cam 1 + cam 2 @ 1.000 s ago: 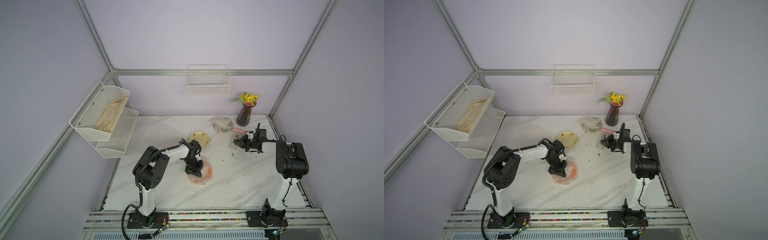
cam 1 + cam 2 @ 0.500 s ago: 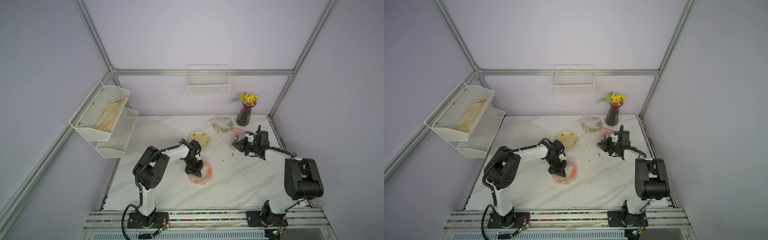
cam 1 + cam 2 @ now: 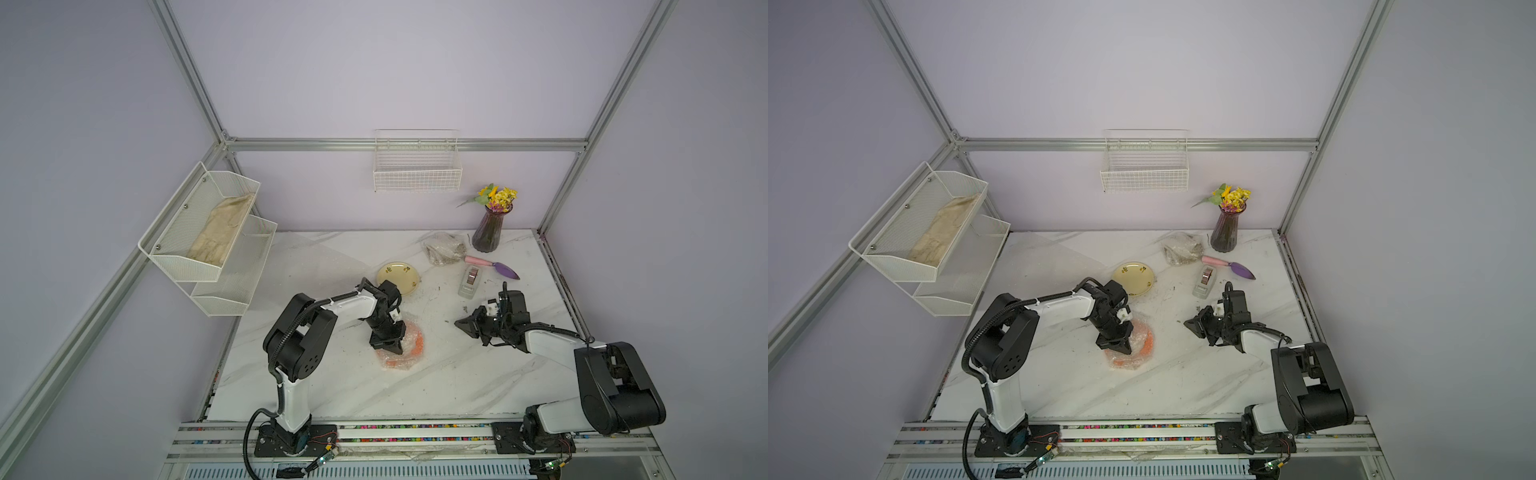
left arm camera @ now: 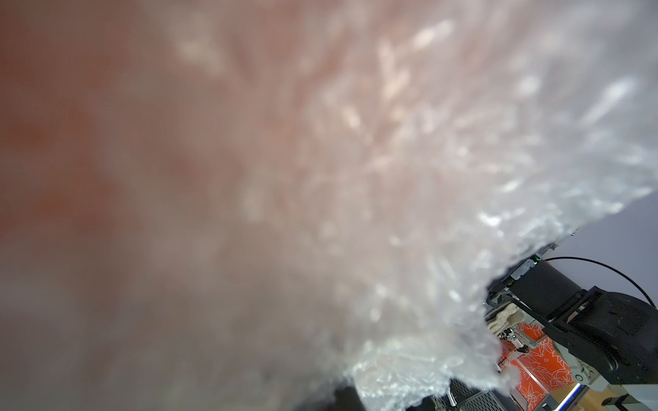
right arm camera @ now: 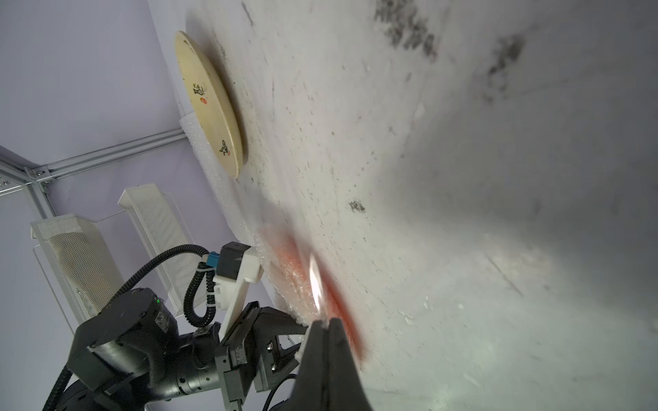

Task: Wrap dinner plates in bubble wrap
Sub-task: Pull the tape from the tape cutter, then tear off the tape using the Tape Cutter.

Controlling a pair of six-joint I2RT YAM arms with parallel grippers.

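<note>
I'm finding nothing here that I can truly read. In the right wrist view I'm seeing two small clusters of dark, brush-like marks on the cream plate (image 5: pixel 210 103) - each with a tiny red spot beside it - but I'm not making out a single character. In both top views those marks on the plate (image 3: pixel 398 277) (image 3: pixel 1133 279) are showing only as dark specks, too small to tell.
</note>
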